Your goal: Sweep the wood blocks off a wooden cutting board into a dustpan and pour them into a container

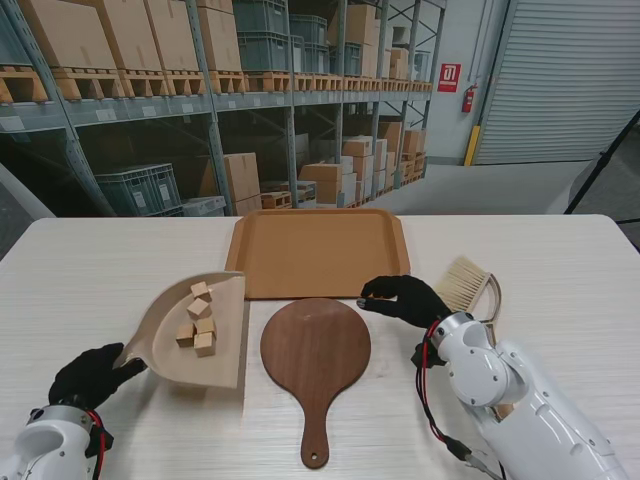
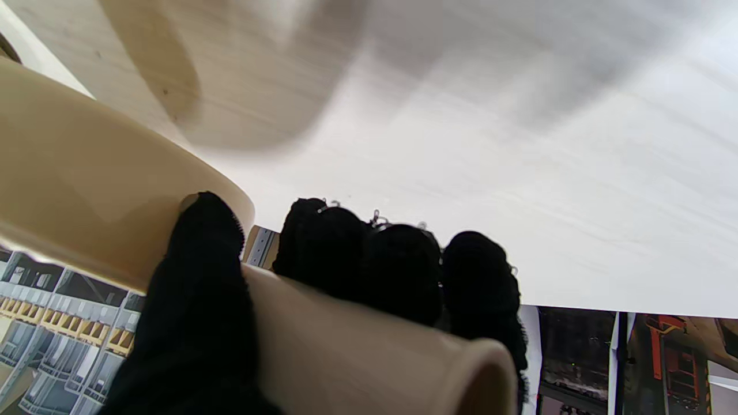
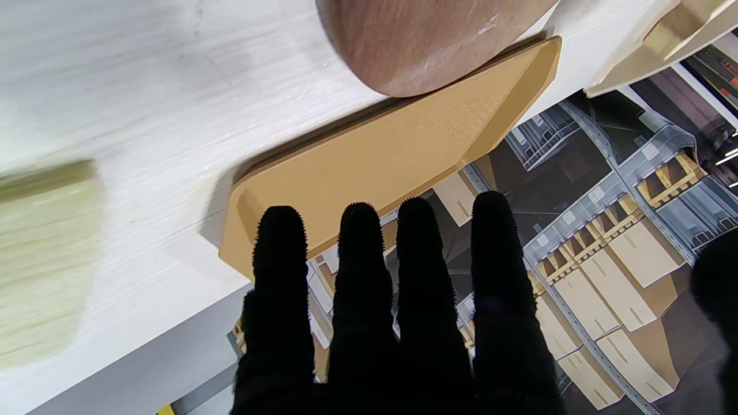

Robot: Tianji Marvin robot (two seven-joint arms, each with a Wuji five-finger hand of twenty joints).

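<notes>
Wood blocks (image 1: 199, 318): a small cluster lying in the dustpan (image 1: 165, 345), none visible on the cutting board (image 1: 315, 350). The dustpan is held above the table (image 1: 100, 270) to the left of the board, its straight edge close beside the board's round face. Left hand (image 1: 93, 375) is clasped around the dustpan's handle (image 2: 369, 357), thumb on one side, fingers (image 2: 403, 271) curled over the other. The board's face is bare, handle pointing toward me. A tan tray (image 1: 317, 252) lies just beyond the board, farther from me. Right hand (image 1: 405, 298) is released, fingers (image 3: 426, 276) extended, hovering near the tray's right corner and grasping nothing. A brush (image 1: 468, 285) lies just right of that hand.
</notes>
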